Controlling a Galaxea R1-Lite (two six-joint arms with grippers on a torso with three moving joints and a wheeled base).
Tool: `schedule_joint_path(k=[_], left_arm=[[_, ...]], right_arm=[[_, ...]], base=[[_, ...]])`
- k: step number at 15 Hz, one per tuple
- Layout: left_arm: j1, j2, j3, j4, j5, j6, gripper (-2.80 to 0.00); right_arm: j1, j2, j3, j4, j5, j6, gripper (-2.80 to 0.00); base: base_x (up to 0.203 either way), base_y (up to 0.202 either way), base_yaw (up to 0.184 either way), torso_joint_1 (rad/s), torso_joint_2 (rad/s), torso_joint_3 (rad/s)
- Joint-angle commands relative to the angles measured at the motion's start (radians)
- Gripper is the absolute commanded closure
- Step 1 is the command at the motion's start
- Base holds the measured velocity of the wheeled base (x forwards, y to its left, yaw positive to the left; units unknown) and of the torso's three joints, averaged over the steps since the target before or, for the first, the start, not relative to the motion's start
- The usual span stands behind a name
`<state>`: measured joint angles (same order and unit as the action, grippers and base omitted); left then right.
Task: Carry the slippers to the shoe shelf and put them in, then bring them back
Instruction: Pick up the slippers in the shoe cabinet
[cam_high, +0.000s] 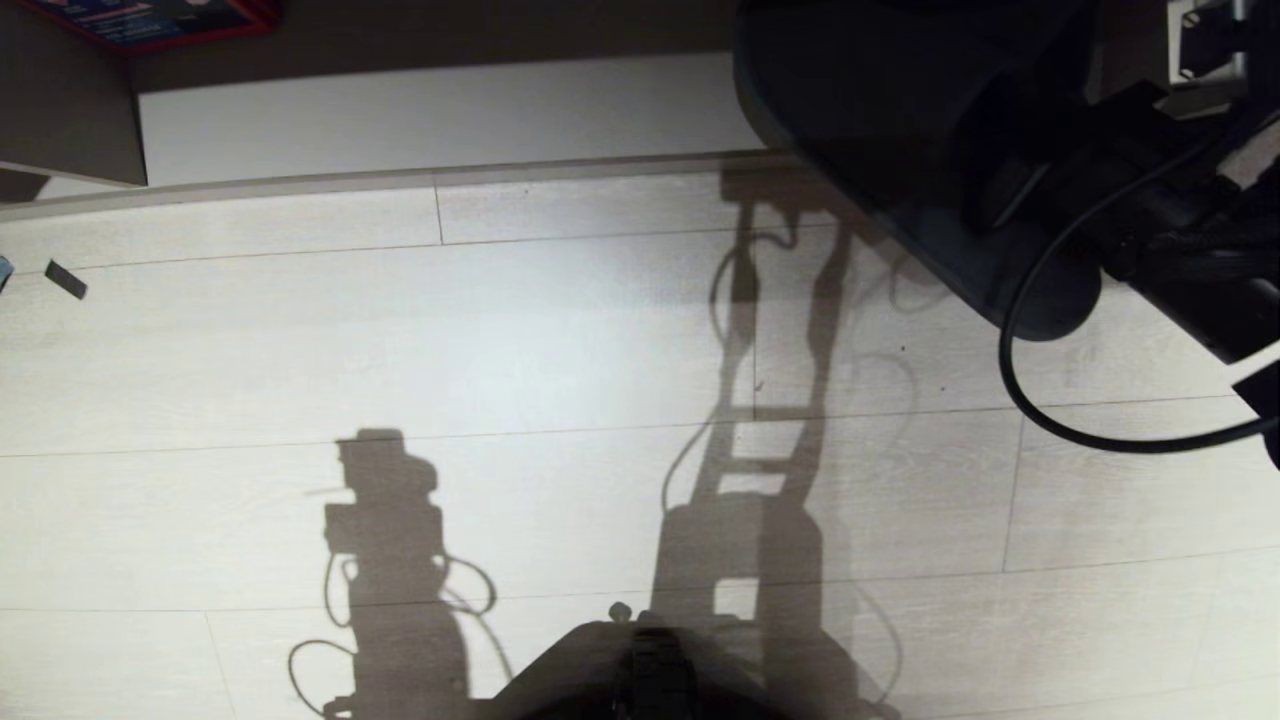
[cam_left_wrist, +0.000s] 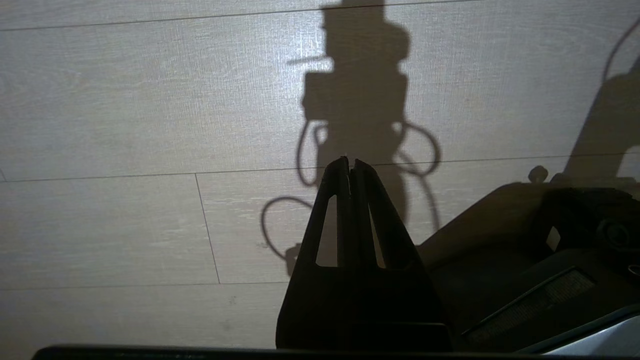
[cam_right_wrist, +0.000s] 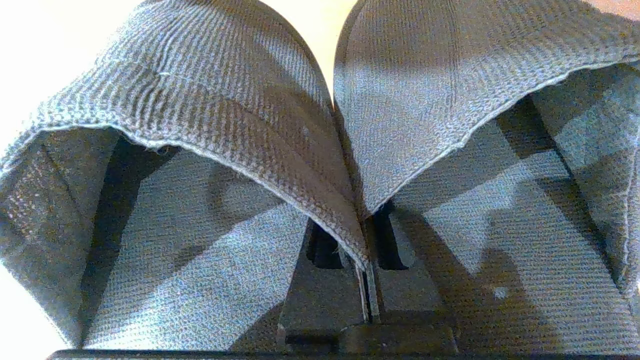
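Where the right wrist view looks along the right gripper (cam_right_wrist: 367, 280), the two fingers are pressed together on the inner edges of the slippers (cam_right_wrist: 320, 165), one finger inside each slipper with both fabric edges pinched between them. The slippers hang side by side from this grip, their uppers touching along the middle and their open backs facing the camera. The fabric is a grey-blue knit with a pale stitched rim. Behind them only a bright, washed-out background shows.

In the head view the right arm (cam_high: 1160, 200) enters at the upper right corner, trailing a black cable (cam_high: 1020, 390). A large dark rounded shape below and in front of it reads as the carried slippers, raised above the floor, though shadow hides the detail.

The left gripper (cam_left_wrist: 350, 167) is shut on nothing, its fingertips meeting, pointed at the floor beside the robot's base (cam_left_wrist: 525, 260). It does not appear in the head view.

The floor (cam_high: 500, 330) is pale wood-grain plank, crossed by the robot's own shadows. At the top of the head view lies the pale base board of the shoe shelf (cam_high: 440, 120), with a taupe divider panel (cam_high: 65, 110) at its left end. A red-edged flat item (cam_high: 150, 20) sits at the top left; what it is cannot be told.
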<state>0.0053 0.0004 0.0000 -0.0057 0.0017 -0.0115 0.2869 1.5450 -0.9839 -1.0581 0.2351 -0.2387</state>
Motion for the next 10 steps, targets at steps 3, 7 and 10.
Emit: schedule_joint_path(k=[3,7,10], left_arm=[[0.001,0.0,0.0,0.0,0.0,-0.001,0.0],[0.001,0.0,0.0,0.0,0.0,-0.001,0.0],[0.001,0.0,0.0,0.0,0.0,-0.002,0.0]], right_arm=[[0.035,-0.293,0.261,0.05,0.001,-0.002,0.0],[0.04,-0.548,0.382,0.221,0.0,0.014,0.0],[0.04,-0.758,0.44,0.41,-0.018,0.064,0.0]], base=[[0.0,0.0,0.0,0.0,0.0,0.0],[0.0,0.0,0.0,0.0,0.0,0.0],[0.0,0.0,0.0,0.0,0.0,0.0]])
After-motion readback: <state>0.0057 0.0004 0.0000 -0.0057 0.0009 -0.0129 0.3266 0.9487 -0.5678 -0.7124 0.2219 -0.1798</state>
